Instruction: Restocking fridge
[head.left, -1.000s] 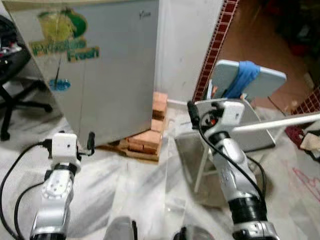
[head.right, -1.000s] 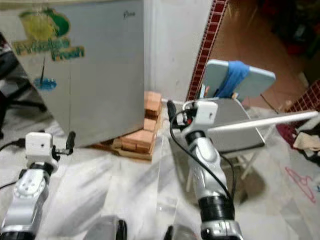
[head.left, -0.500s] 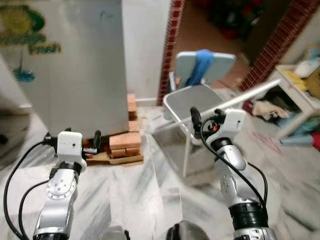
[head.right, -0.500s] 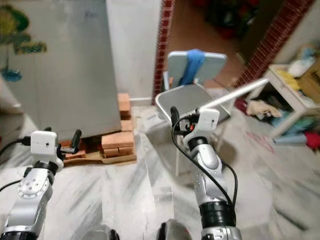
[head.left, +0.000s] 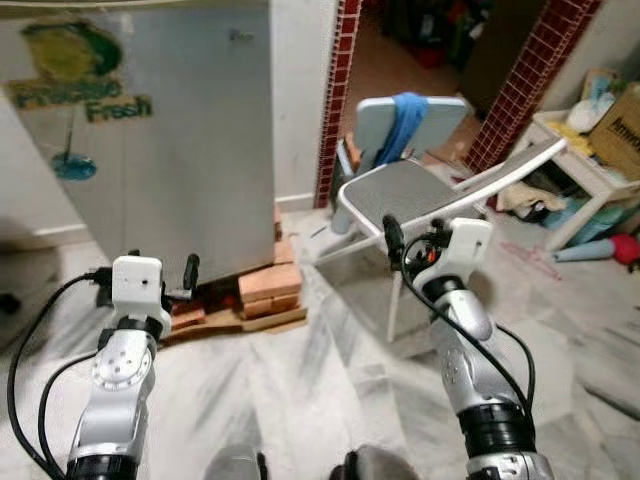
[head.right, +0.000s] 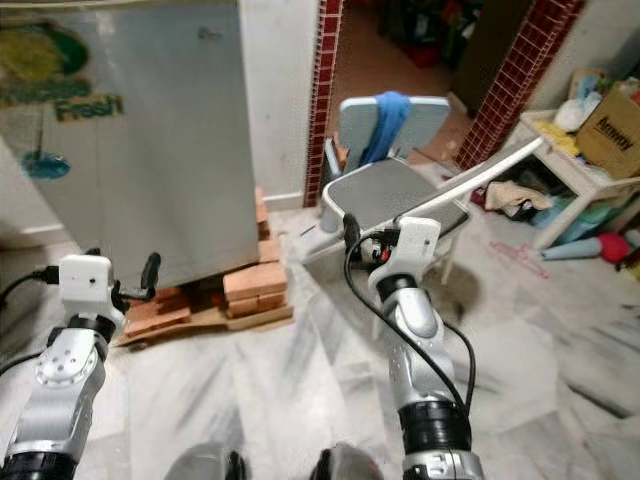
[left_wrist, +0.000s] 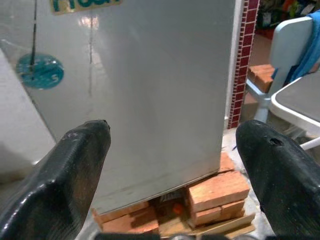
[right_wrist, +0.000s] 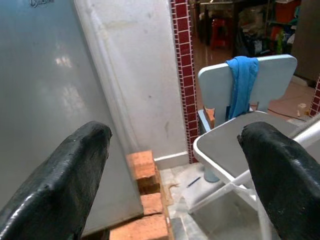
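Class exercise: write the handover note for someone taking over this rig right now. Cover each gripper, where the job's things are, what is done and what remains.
Left gripper: open, empty, raised facing the fridge.
Right gripper: open, empty, raised towards the folding chair.
Fridge: door shut, standing on bricks, ahead on the left.
Chair with blue cloth stands right of the fridge.
Done: nothing stocked yet.
Left: fetch the stock, open the door, load the fridge.

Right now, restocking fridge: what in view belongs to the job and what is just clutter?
Job:
fridge, door shut, standing on bricks
left gripper, open, empty, facing the fridge
right gripper, open, empty

Lying about:
grey folding chair
blue cloth draped over a pale blue chair back
white shelf unit with a cardboard box
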